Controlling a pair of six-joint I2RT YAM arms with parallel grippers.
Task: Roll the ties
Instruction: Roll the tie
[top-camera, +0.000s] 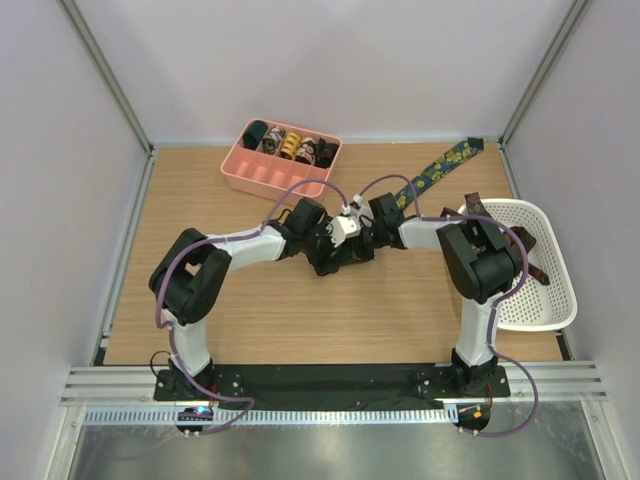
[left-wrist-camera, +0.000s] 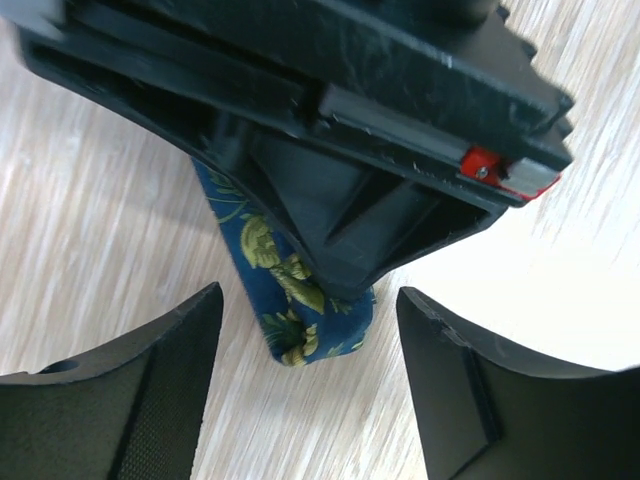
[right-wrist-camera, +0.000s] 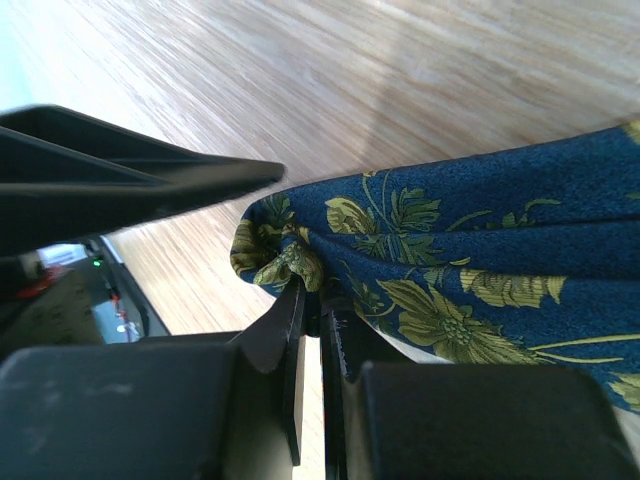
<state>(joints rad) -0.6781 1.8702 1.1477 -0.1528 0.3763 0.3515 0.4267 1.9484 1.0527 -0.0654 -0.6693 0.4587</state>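
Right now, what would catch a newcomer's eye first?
The navy floral tie stretched from mid-table toward the back right corner, its end pinched in the right gripper. Then the pink tray at the back, holding rolled ties, and the white basket on the right.

You're looking at a light-brown wood-grain tabletop (top-camera: 300, 310), boxed in by plain pale lavender-white wall panels (top-camera: 330, 60) at the back and on both sides. Grey metal frame posts (top-camera: 105, 70) slant up from its far corners. Along the near edge runs a flat black mounting strip (top-camera: 330, 382), then a slotted aluminium rail (top-camera: 330, 413), then a brushed steel sheet (top-camera: 330, 455). The light is even, though in the left wrist view glare whitens the wood.
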